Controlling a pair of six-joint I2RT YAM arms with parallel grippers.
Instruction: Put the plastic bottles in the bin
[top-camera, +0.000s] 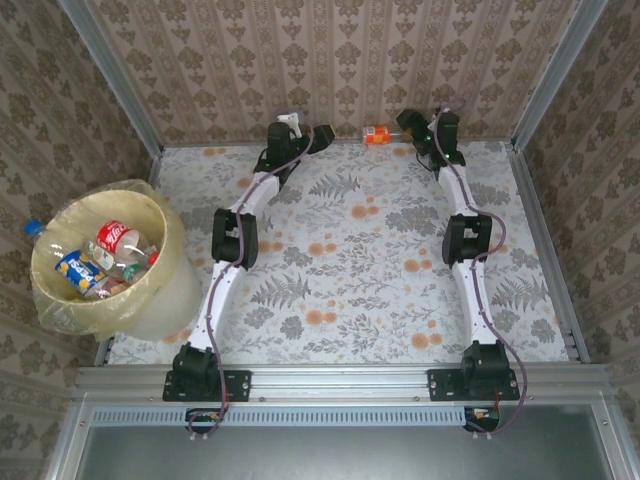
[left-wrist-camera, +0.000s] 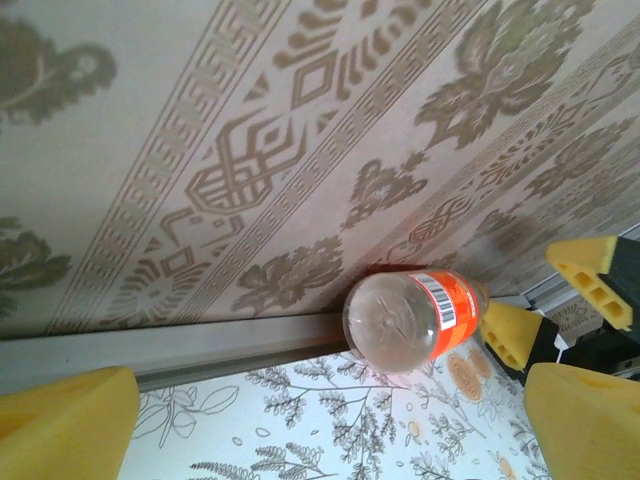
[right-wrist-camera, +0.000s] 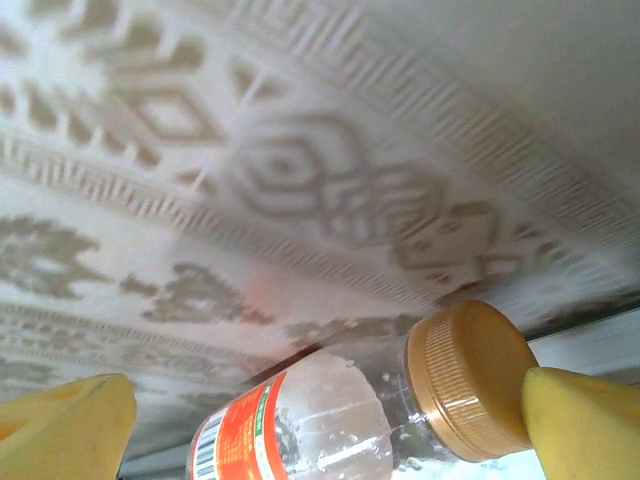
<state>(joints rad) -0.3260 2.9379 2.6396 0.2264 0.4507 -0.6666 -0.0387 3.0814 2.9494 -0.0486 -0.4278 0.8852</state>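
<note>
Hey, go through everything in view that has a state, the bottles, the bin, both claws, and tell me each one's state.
orange-label bottle: lying on its side against the far wall, cap on, not in the bin.
bin: upright, lined, partly filled.
bottles in the bin: lying jumbled.
left claw: open, empty.
right claw: open, fingers either side of the orange-label bottle.

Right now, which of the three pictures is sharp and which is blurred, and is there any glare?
Top external: evenly lit, sharp, no strong glare. Left wrist: the wallpaper and the orange-labelled bottle are crisp. Right wrist: the wallpaper is smeared and soft, while the bottle's tan cap, close to the lens, is fairly clear.
</note>
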